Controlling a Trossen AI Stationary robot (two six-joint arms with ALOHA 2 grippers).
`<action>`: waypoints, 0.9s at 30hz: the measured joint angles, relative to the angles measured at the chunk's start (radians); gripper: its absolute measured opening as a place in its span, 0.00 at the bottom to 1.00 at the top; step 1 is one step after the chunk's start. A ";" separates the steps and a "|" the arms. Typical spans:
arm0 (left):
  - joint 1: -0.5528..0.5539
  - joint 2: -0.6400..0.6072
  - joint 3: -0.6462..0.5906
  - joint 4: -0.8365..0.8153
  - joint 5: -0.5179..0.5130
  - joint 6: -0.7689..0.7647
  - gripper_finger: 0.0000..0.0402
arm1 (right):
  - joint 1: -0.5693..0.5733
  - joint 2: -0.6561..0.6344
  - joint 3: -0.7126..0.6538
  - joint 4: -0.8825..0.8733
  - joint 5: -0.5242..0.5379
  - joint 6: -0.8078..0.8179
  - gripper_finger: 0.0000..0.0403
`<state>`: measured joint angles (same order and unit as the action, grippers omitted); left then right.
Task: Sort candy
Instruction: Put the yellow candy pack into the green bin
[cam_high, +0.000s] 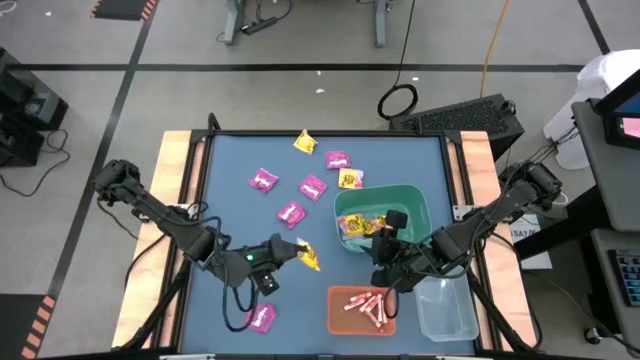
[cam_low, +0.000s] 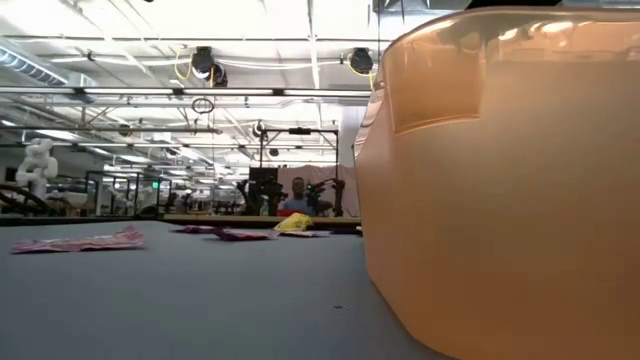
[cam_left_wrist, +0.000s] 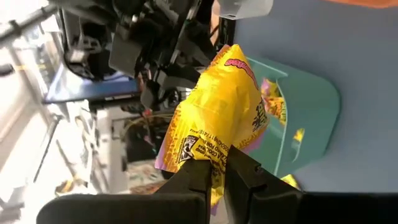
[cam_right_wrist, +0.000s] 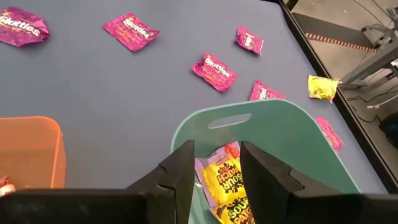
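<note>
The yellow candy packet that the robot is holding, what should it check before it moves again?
1. Left hand shut on the crinkly yellow candy packet: ok.
2. Packet lifted off the blue table: ok.
3. Green plastic bin already holds yellow packets, so it is the matching one: ok.
4. Right hand sits over the green bin, blocking the drop spot: not ok.
5. Right hand empty, fingers apart: ok.
6. Magenta square packets left on the table to sort: not ok.

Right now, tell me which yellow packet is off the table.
The yellow packet pinched in the left gripper; the other loose ones lie on the table, one near the far edge and one just behind the green bin.
</note>
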<state>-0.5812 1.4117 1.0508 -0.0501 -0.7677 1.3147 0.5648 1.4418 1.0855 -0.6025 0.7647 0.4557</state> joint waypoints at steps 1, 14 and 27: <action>0.000 0.000 0.000 0.001 0.000 0.007 0.06 | 0.000 0.000 0.000 0.000 0.000 0.000 0.29; 0.000 0.000 0.000 0.021 0.001 -0.044 0.06 | 0.000 0.000 0.000 0.002 0.003 0.030 0.29; 0.006 0.000 -0.001 0.262 -0.076 -1.055 0.06 | 0.000 0.002 0.000 0.041 0.049 0.064 0.29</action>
<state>-0.5755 1.4113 1.0500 0.2123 -0.8436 0.2596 0.5648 1.4437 1.0851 -0.5616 0.8139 0.5201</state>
